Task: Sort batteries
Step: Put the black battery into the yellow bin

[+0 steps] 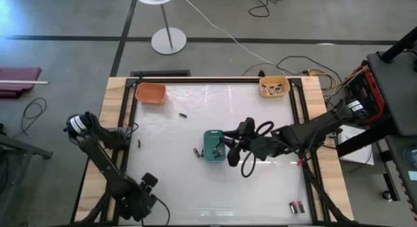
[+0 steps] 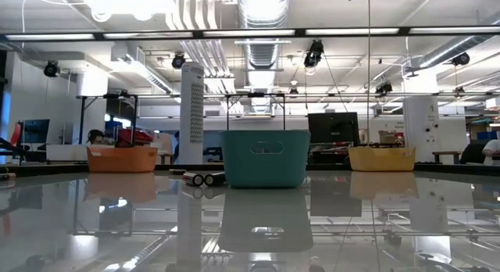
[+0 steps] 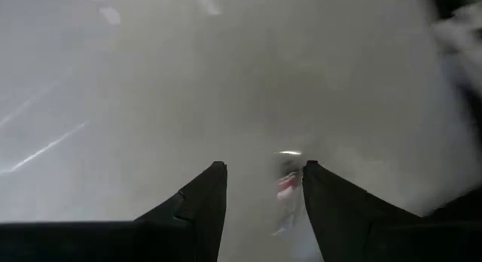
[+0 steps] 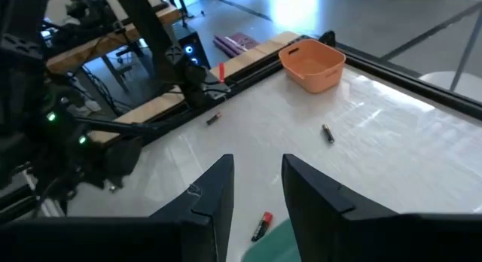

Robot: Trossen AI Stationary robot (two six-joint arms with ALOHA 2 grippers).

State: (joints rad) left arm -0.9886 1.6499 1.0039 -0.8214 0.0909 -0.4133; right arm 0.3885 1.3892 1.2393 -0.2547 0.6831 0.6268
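1. High view: the table [image 1: 195,181] has a glossy white top inside a black frame with wooden edges. The left part of it is mostly bare, with much free room between the left arm and the bins.
2. The left gripper [image 1: 147,185] is at the near left corner, low over the surface. In its wrist view its two dark fingers [image 3: 197,205] stand apart, with a blurred red and silver battery [image 3: 287,185] between the tips; I cannot tell if they touch it.
3. An orange bin [image 1: 150,92], of smooth plastic with rounded corners, sits at the far left corner. A small dark battery [image 1: 184,114] lies alone on the surface beside it, and another dark cell [image 1: 139,143] lies near the left edge.
4. The teal bin [image 1: 213,145] stands in the middle, rectangular, with some dark cells inside. A battery with red end [image 1: 195,151] lies just beside its left wall.
5. The right gripper [image 1: 232,151] hangs over the right rim of the teal bin. In its wrist view its fingers [image 4: 215,202] are a little apart and hold nothing.
6. A yellow bin [image 1: 273,87] at the far right corner holds several batteries. Two more cells [image 1: 296,207] lie near the near right edge, well apart from the bins.
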